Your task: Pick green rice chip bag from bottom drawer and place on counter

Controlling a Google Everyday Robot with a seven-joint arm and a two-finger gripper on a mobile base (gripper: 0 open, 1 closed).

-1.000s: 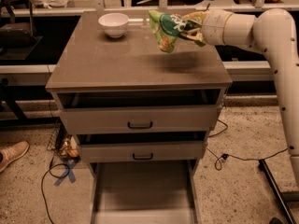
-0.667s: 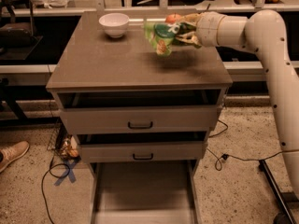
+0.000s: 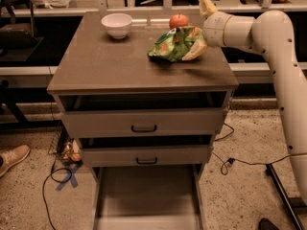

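Observation:
The green rice chip bag (image 3: 173,45) lies crumpled on the right back part of the counter (image 3: 105,63). My gripper (image 3: 195,28) is at the bag's right end and stands open. One finger points up and the other lies along the bag's right edge, just above the counter. The white arm reaches in from the right. The bottom drawer (image 3: 148,195) is pulled out at the front of the cabinet, and its floor shows bare.
A white bowl (image 3: 117,24) stands at the back left of the counter. A red apple (image 3: 178,20) sits right behind the bag. Two grey drawers with black handles (image 3: 144,127) stand slightly ajar. A shoe (image 3: 13,158) and cables lie on the floor.
The gripper let go of the bag over the counter. The bag now rests on the counter and the fingers have spread apart.

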